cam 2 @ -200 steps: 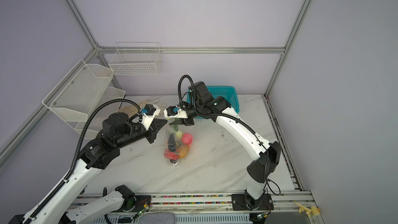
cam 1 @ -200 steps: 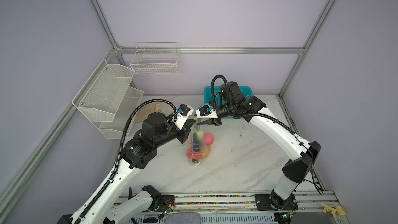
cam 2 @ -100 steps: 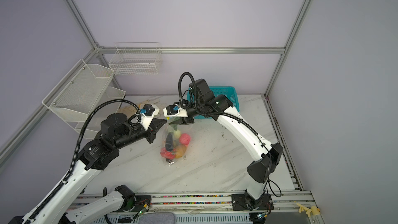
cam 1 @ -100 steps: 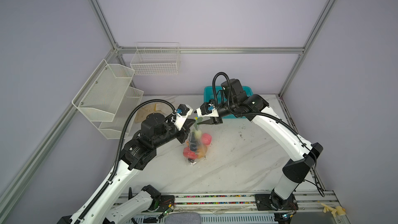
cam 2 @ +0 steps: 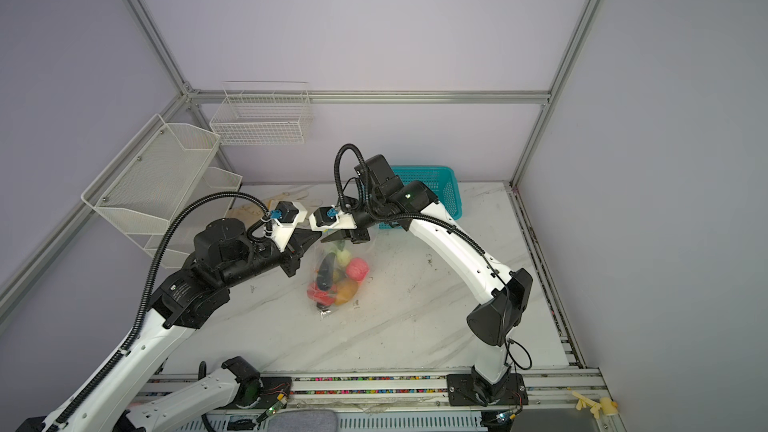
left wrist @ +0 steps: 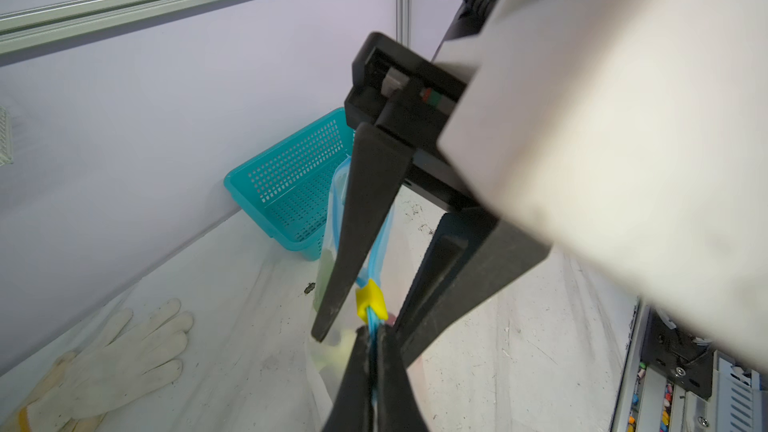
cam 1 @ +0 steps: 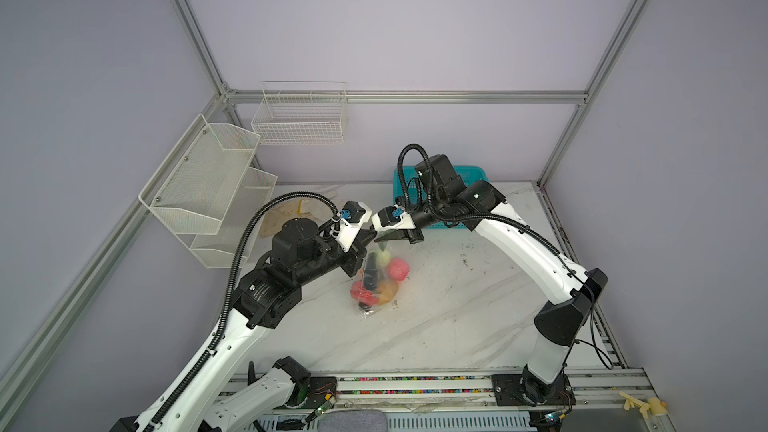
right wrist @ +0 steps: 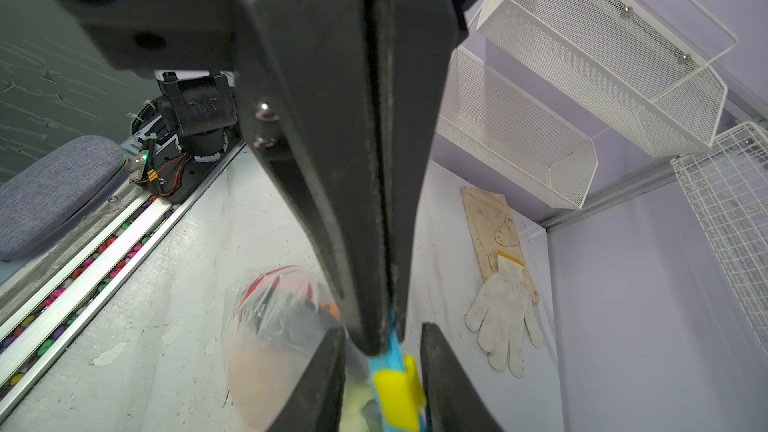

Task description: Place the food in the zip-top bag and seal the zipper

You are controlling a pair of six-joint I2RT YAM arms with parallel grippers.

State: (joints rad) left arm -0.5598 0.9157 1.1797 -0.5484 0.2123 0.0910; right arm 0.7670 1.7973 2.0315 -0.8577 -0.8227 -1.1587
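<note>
Sealing stage: left gripper (left wrist: 374,338) clamps the zipper (left wrist: 372,317); right gripper (right wrist: 384,328), jaws part-open, straddles the yellow slider (right wrist: 397,392), which likely needs pinching and dragging.

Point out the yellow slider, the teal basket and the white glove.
yellow slider (left wrist: 371,299): left wrist view, its front face.
teal basket (left wrist: 299,155): left wrist view, perforated side wall.
white glove (left wrist: 116,363): left wrist view, palm.

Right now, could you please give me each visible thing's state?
left gripper, shut on the light blue zipper strip
right gripper, open around the small yellow slider
zipper strip, unsealed beyond the slider
large clear plastic zip-top bag, held by its top edge
colourful toy food, inside the bag
</note>
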